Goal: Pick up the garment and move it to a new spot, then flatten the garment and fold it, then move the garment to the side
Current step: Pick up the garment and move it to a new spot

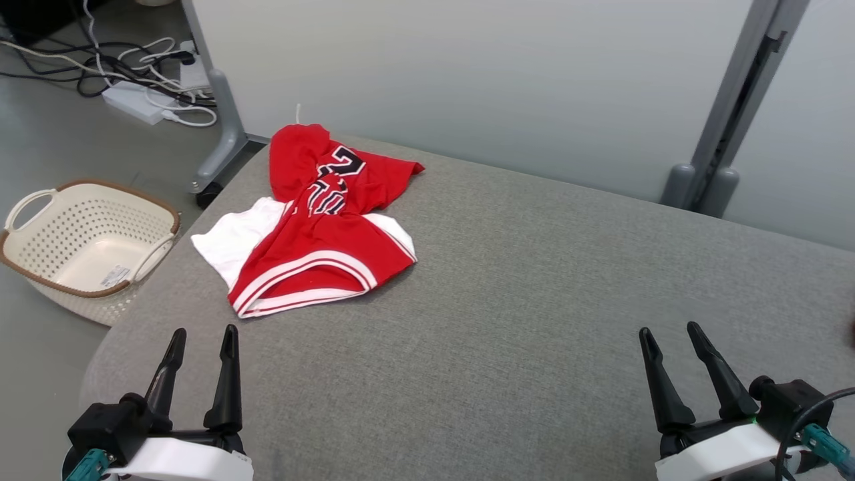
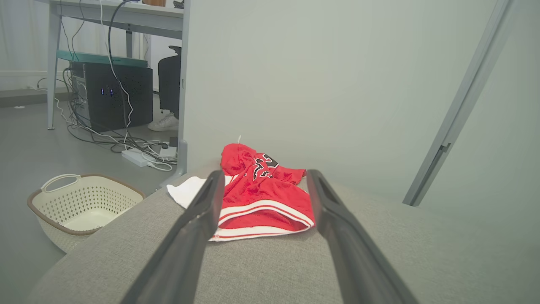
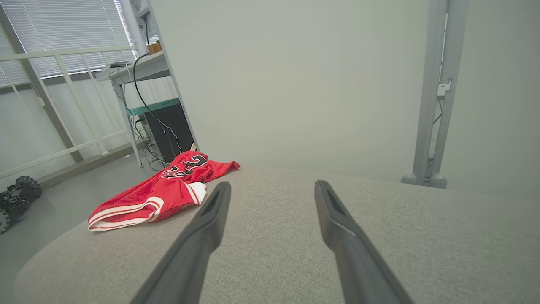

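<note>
Head view: left gripper (image 1: 204,331) and right gripper (image 1: 668,329) wide, empty.
Red garment (image 1: 314,234) lies crumpled near the bench's (image 1: 534,300) far-left edge; a shallow pinch could catch one layer, or nudge it off toward the basket (image 1: 40,264).

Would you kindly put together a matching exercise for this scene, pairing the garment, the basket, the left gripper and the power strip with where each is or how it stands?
Things:
1. garment
2. basket
3. left gripper
4. power strip

Places or states:
A. on the floor, far back, beside the partition's foot
B. fingers apart, holding nothing, at the table's near left
C. crumpled on the table's far left
D. on the floor beside the table's left edge

Pairs: 1-C, 2-D, 3-B, 4-A
</note>
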